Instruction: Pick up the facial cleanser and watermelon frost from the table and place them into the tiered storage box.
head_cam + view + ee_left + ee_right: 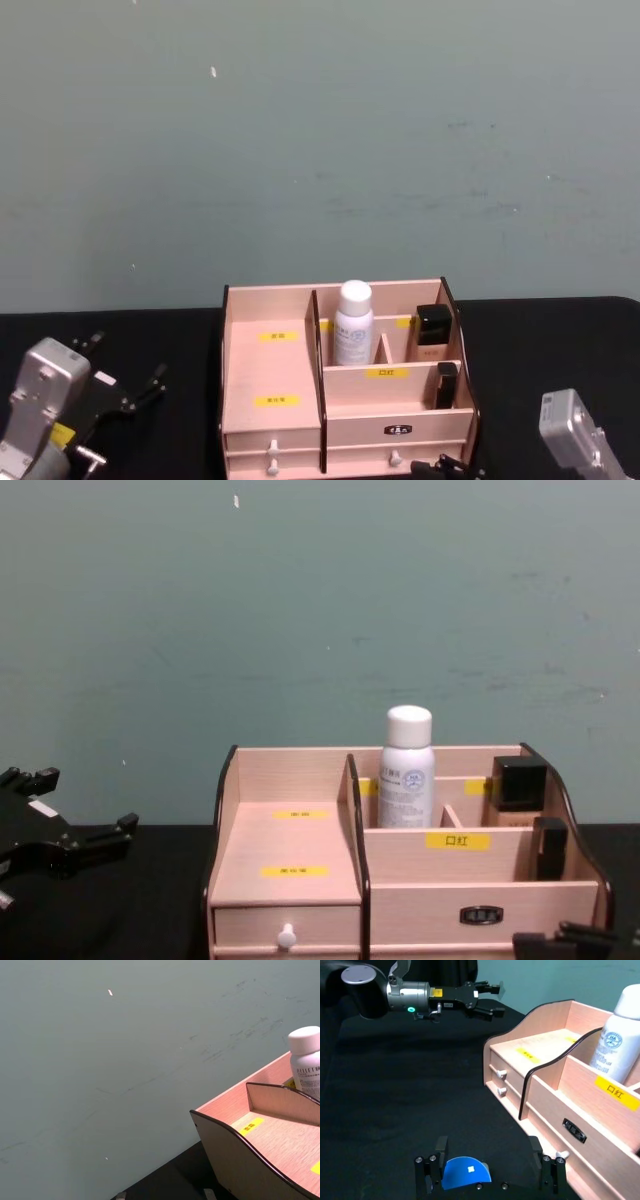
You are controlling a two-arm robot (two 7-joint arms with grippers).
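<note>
The watermelon frost is seen from above as a round blue lid with a small white square at its centre. It stands on the black counter just in front of the tiered storage box, near the drawer fronts. It is bracketed by the right end effector, whose fingers are spread wide, with a clear gap only on the right side, so nothing is grasped. The jar is judged to be light, rigid and smooth-sided. A hold across the body just under the lid rim is advised, since a pinch on the lid alone could slip.

The facial cleanser is already stood upright in a rear compartment of the box. A round blue emblem and partly legible lettering are printed on it. On the yellow label in front of it, 口红 can be read; the other yellow labels cannot be made out.

The left end effector is held released over the counter, well apart from the box.
</note>
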